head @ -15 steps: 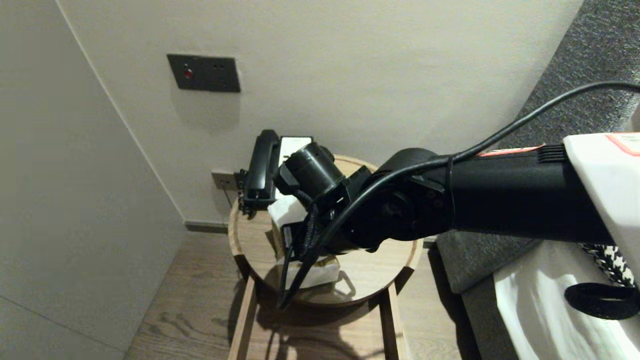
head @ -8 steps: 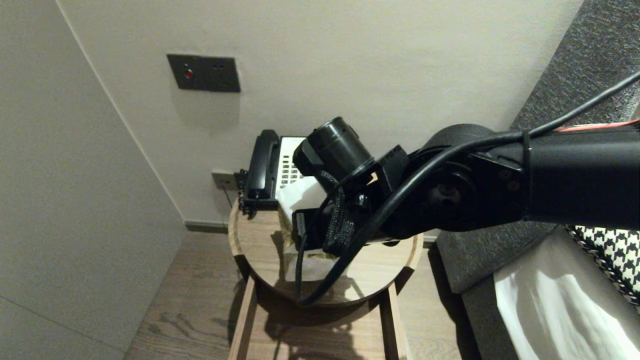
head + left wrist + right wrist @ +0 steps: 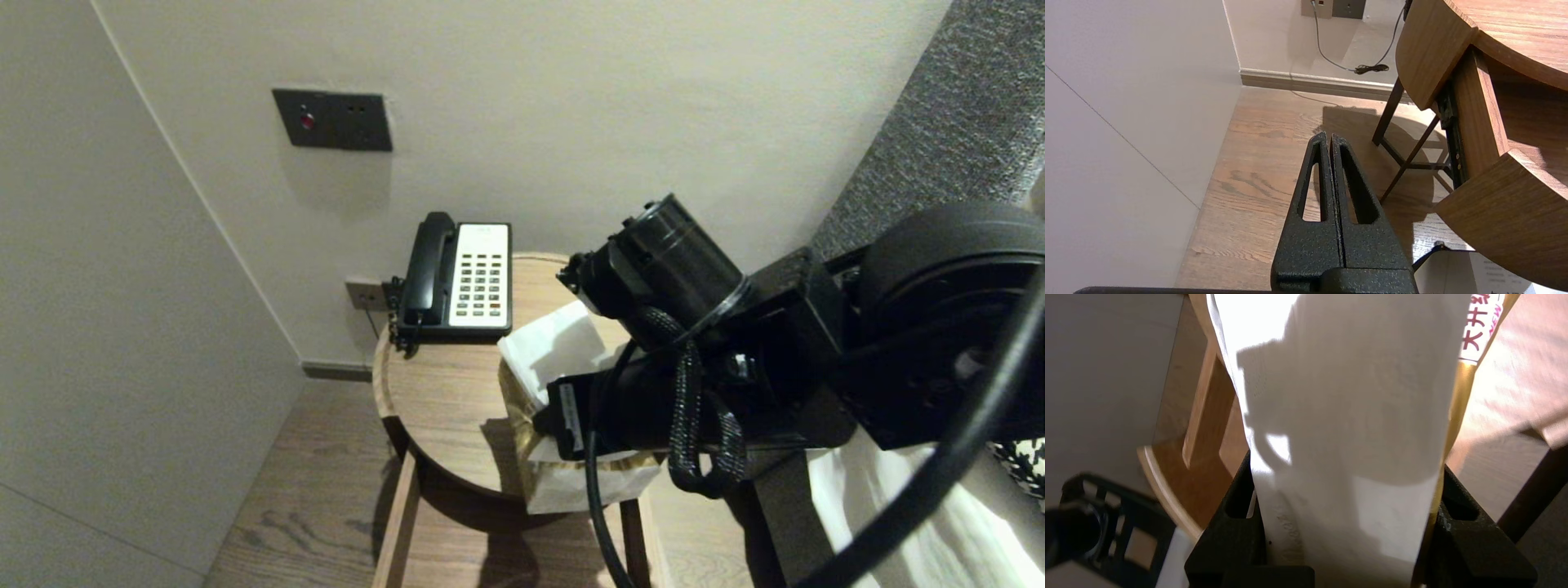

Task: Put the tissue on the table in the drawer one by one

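My right gripper (image 3: 1345, 467) is shut on a soft white pack of tissues (image 3: 1347, 396) with a gold wrapper and red characters. Its black fingers (image 3: 1241, 486) press both sides of the pack. In the head view the pack (image 3: 555, 359) hangs off the near right rim of the round wooden side table (image 3: 433, 400), half hidden by my right wrist. The pack hides the fingertips there. My left gripper (image 3: 1329, 139) is parked low over the wooden floor beside the table (image 3: 1433, 57), shut and empty.
A black and white desk phone (image 3: 457, 278) sits at the table's back by the wall. A curved drawer front (image 3: 1506, 220) stands pulled out under the tabletop. Nearby are a wall switch panel (image 3: 332, 120), a socket (image 3: 365, 294), a grey headboard (image 3: 939, 122) and white bedding (image 3: 890, 523).
My right arm has drawn back toward me and to the right, carrying the tissue pack from the table's middle to its near right rim. The phone is now uncovered. The left arm has not moved.
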`<state>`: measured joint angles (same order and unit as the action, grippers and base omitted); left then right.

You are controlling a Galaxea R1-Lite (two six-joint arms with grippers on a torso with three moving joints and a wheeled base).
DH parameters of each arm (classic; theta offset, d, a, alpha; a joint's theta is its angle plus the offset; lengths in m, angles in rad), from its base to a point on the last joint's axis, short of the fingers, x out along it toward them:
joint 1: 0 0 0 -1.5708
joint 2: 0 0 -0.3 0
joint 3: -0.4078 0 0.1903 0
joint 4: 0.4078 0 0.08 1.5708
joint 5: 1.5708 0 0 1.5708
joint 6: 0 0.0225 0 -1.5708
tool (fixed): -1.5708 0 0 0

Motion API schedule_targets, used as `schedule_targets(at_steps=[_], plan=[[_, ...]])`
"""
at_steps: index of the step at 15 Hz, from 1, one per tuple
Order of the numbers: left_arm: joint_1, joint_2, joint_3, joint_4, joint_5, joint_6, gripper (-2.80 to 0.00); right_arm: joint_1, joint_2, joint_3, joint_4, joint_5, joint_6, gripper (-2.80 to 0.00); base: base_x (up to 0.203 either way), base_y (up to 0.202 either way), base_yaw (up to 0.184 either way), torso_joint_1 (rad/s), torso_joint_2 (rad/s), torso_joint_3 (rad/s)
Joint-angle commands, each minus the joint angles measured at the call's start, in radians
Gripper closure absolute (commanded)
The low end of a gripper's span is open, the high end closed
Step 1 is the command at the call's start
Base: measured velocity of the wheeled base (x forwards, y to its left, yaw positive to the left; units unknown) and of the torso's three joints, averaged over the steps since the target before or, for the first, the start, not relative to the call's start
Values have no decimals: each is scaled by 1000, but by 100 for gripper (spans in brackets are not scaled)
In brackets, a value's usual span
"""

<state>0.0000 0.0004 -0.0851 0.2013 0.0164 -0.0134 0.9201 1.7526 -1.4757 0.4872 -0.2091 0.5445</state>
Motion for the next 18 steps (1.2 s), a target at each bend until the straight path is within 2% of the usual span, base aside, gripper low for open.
schedule_targets(at_steps=[1, 8, 15, 18], plan=[[0, 0, 0, 1, 0, 0, 0, 3, -91, 98, -42, 6, 4, 0, 0, 0, 0, 0, 0, 0], [0, 0, 0, 1, 0, 0, 0, 40, -157, 325, -196, 23, 3, 0, 0, 0, 0, 0, 0, 0], [0, 0, 0, 1, 0, 0, 0, 121, -145, 423, -239, 53, 5, 0, 0, 0, 0, 0, 0, 0], [0, 0, -1, 1, 0, 0, 0, 138, -131, 445, -300, 71, 3, 0, 0, 0, 0, 0, 0, 0]])
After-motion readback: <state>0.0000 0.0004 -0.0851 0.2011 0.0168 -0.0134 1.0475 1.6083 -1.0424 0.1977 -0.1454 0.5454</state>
